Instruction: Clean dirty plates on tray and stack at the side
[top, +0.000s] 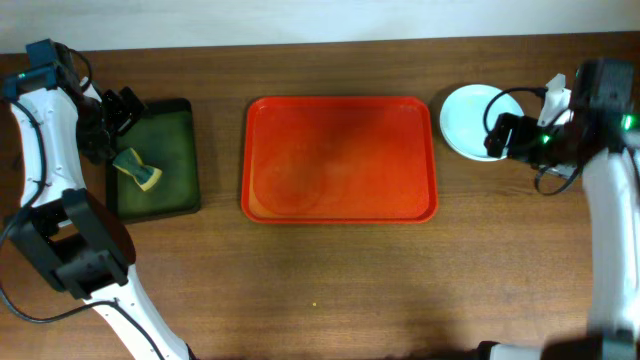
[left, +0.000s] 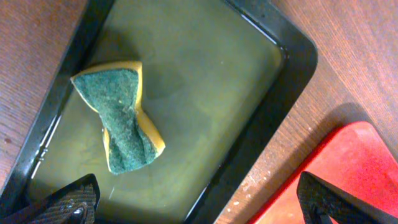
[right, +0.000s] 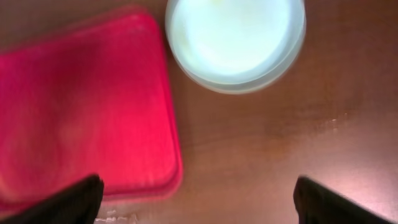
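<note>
The red-orange tray (top: 340, 160) lies at the table's middle and holds nothing. It also shows in the left wrist view (left: 348, 174) and the right wrist view (right: 81, 106). The plates (top: 468, 122) sit in a stack on the wood right of the tray, a pale mint-blue one on top (right: 235, 37). How many are stacked I cannot tell. My right gripper (top: 500, 135) hovers at the stack's right edge, open and empty (right: 198, 199). My left gripper (top: 118, 112) is open and empty (left: 199, 208) above the dark green tray.
The dark green tray (top: 155, 158) stands at the left and holds a green-and-yellow sponge (top: 138, 170), also in the left wrist view (left: 121, 118). Bare wood runs along the table's front.
</note>
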